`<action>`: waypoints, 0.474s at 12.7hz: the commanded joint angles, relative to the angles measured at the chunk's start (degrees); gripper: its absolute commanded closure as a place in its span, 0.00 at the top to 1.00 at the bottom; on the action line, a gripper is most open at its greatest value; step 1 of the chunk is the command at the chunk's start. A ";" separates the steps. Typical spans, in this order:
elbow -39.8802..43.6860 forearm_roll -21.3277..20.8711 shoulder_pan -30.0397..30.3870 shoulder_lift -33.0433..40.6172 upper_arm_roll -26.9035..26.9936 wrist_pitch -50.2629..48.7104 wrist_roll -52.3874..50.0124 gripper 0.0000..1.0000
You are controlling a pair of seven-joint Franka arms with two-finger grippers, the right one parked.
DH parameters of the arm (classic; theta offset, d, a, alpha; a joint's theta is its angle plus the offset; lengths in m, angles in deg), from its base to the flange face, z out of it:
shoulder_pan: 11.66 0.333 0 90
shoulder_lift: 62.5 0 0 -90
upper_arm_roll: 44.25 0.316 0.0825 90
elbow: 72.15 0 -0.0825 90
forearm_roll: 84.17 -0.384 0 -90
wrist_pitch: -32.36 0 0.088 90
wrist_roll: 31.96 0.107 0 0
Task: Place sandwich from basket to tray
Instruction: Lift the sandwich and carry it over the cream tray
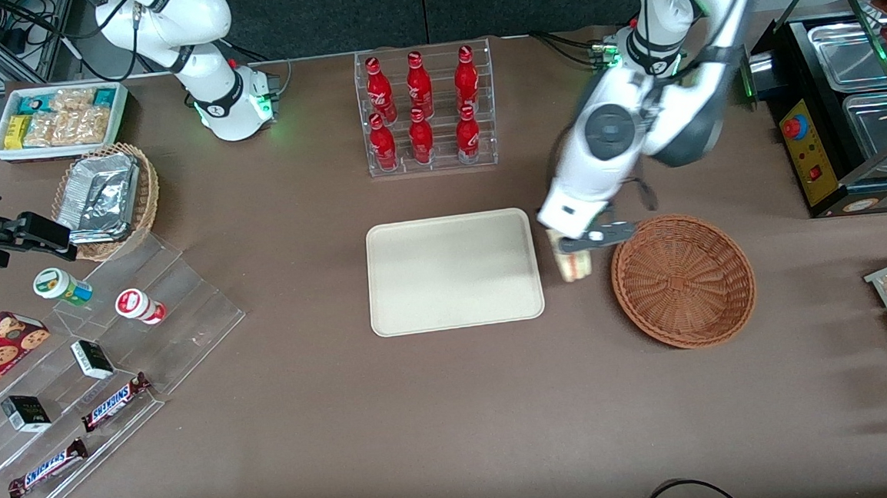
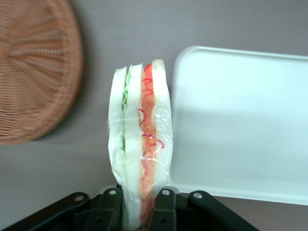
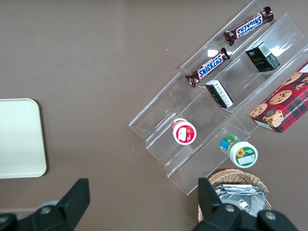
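The wrapped sandwich (image 1: 574, 264) is held clamped between the fingers (image 2: 166, 204) of the left arm's gripper (image 1: 576, 250), just right of the front view's centre. It is carried over the strip of brown table (image 1: 437, 403) between the cream tray (image 1: 452, 271) and the round wicker basket (image 1: 683, 280), seemingly clear of both. Green and red filling layers are shown in the wrist view. Nothing is seen lying in the basket or on the tray.
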 commanded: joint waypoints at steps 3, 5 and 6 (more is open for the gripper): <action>17.02 -0.17 -10.61 -14.30 0.85 -1.09 -4.86 0.00; 22.39 -0.26 -13.34 -18.69 0.85 -1.09 -4.78 0.00; 24.67 -0.87 -14.57 -20.89 0.94 -1.09 -4.43 0.00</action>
